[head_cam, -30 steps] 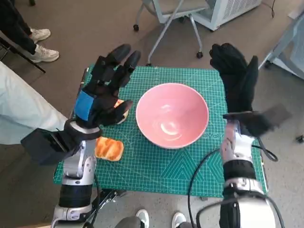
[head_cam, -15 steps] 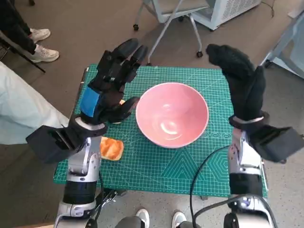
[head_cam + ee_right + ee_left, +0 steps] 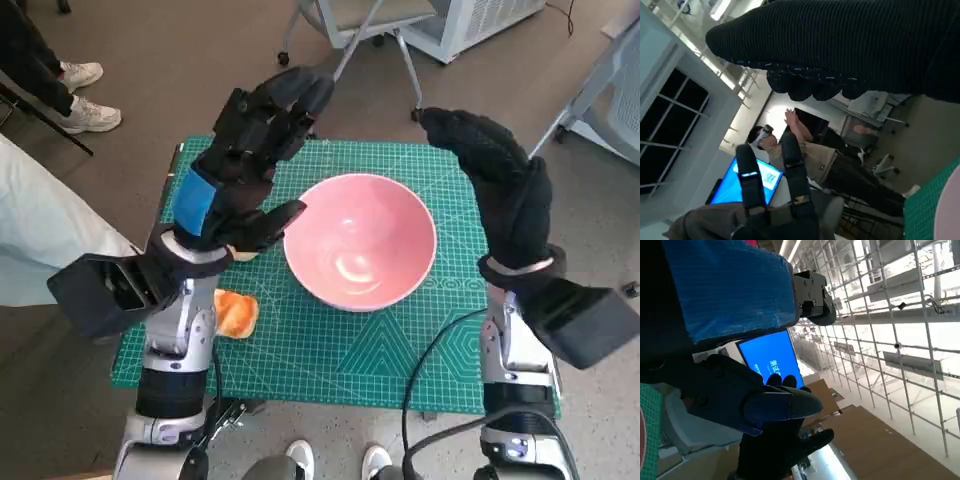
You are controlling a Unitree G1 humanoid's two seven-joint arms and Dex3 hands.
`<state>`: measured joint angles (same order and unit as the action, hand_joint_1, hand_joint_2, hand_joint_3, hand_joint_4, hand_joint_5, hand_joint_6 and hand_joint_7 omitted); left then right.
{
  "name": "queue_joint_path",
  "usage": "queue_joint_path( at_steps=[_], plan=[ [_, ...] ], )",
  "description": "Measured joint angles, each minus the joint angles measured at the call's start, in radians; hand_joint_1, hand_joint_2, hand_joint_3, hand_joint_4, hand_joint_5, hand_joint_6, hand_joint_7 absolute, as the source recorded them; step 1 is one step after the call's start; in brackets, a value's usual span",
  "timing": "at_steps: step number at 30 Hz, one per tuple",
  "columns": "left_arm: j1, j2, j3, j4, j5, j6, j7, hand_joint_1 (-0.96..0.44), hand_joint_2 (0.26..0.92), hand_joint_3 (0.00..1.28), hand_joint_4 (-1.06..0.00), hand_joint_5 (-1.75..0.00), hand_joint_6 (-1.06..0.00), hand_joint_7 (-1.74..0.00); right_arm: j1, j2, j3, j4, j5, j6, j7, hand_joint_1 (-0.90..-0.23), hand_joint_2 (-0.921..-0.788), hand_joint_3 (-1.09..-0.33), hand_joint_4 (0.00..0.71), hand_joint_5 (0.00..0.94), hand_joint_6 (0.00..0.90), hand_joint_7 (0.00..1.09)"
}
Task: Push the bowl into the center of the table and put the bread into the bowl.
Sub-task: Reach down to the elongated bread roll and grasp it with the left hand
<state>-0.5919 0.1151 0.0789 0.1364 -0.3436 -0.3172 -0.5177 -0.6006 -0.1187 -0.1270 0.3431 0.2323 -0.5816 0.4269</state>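
One table (image 3: 330,370), green cutting mat on top. One pink bowl (image 3: 360,255) near the mat's centre, unmoved since the earlier frames. Left hand (image 3: 240,170), fingers spread, holding nothing, raised higher and further toward the far edge than before. Right hand (image 3: 500,180), fingers loosely apart, empty, likewise risen. Two breads (image 3: 235,312) by the left edge, partly hidden behind the left hand and forearm.

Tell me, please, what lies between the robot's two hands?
In the head view, the pink bowl sits on the green mat between the left hand and right hand.
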Motion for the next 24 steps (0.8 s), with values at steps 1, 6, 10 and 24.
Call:
queue_joint_path(
  at_steps=[1, 6, 10, 24],
  plan=[
    [0.000, 0.001, 0.000, 0.000, 0.000, 0.000, -0.001, -0.52, 0.921, 0.38, -0.19, -0.01, 0.00, -0.62, 0.001, 0.000, 0.002, -0.002, 0.000, 0.001, -0.001, -0.663, -0.921, -0.775, 0.223, 0.006, 0.070, 0.58],
    [0.000, 0.011, 0.001, -0.003, -0.001, 0.002, -0.006, -0.52, 0.921, 0.37, -0.19, -0.01, 0.00, -0.61, 0.005, 0.000, 0.010, -0.013, 0.000, 0.002, -0.004, -0.664, -0.921, -0.775, 0.223, 0.005, 0.069, 0.59],
    [0.005, 0.029, 0.003, -0.017, -0.001, 0.005, -0.010, -0.51, 0.921, 0.36, -0.19, -0.01, 0.00, -0.62, 0.007, 0.000, 0.014, -0.016, 0.000, 0.006, -0.006, -0.669, -0.921, -0.774, 0.224, 0.005, 0.068, 0.59],
    [0.084, 0.413, 0.103, -0.064, 0.218, -0.062, -0.077, -0.40, 0.832, 0.09, -0.23, -0.02, -0.02, -0.62, 0.035, -0.004, 0.015, -0.035, 0.000, 0.013, -0.017, -0.663, -0.921, -0.775, 0.225, 0.004, 0.065, 0.59]
  ],
)
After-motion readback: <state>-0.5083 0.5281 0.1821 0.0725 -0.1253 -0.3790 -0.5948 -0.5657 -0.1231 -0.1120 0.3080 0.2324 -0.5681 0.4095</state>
